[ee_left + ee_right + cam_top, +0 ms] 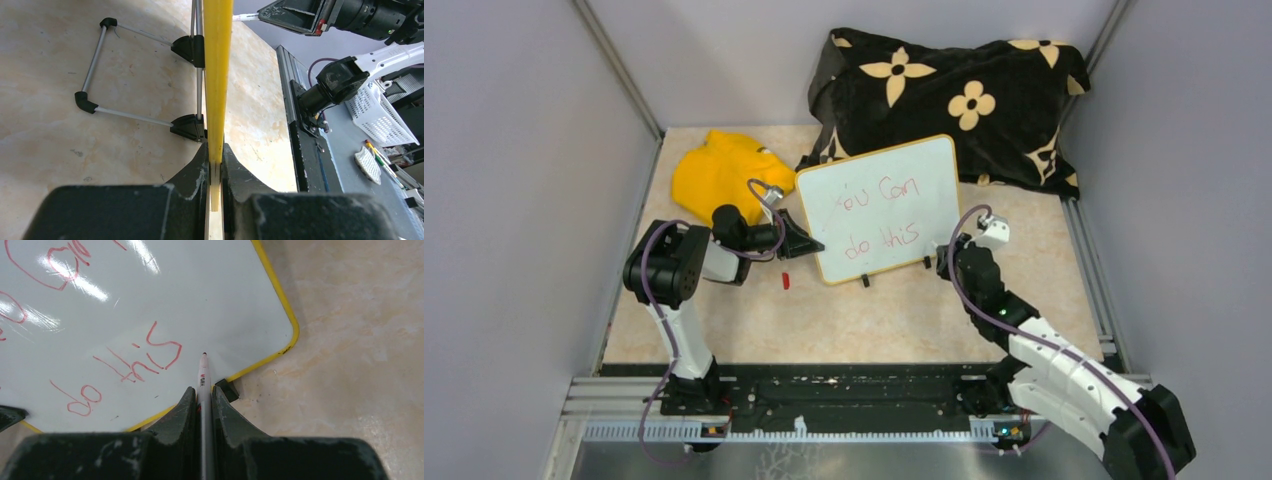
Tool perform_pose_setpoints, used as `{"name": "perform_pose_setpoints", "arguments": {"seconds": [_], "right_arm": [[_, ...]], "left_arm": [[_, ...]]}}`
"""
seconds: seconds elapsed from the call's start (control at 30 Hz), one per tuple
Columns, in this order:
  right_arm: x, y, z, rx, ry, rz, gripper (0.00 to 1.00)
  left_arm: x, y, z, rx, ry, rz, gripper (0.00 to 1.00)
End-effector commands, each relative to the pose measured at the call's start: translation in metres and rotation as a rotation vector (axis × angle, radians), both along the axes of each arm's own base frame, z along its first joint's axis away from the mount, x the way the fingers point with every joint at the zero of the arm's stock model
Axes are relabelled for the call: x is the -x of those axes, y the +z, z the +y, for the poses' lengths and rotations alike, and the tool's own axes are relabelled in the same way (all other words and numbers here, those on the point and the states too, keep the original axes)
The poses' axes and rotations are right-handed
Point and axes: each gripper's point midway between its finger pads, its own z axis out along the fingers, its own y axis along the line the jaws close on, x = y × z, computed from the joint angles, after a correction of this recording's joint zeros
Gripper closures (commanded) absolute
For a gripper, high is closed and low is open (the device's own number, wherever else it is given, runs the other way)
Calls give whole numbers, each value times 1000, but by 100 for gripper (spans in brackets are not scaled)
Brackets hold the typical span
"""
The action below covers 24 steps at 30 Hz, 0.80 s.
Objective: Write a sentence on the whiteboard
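Nearest the bases, right side: right pincer (202, 392), clamped on thin white marker pen (203, 372); arm reaching low and forward, pen tip just beside last word. Left side: left pincer (215, 152), closed on board's left rim; elbow folded. Middle of beige stone-pattern surface (874, 320): rectangular white yellow-rimmed whiteboard (936, 215), propped tilted on black feet, bearing red handwritten sentence (894, 190). Judged light, stiff, glossy, tippy; best held by rim. Beyond: crumpled yellow cloth (719, 170); black flower-patterned cushion (954, 90).

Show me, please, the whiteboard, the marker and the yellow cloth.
whiteboard (936, 200): top external view, bare white face.
marker (204, 377): right wrist view, white barrel near tip.
yellow cloth (719, 170): top external view, its middle.
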Motion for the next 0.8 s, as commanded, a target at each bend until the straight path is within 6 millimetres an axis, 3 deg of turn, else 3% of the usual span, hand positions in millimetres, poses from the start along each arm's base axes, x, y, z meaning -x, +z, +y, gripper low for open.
{"name": "perform_pose_setpoints", "arguments": {"seconds": [0.0,0.77], "right_arm": [[-15,22,8,-83,-9,-62,100],[-32,23,13,-122,-16,-68,100]], "left_arm": [[0,-8,-2,-16,-3,38,100],[0,-8,-2,-17,-4,41,100]]}}
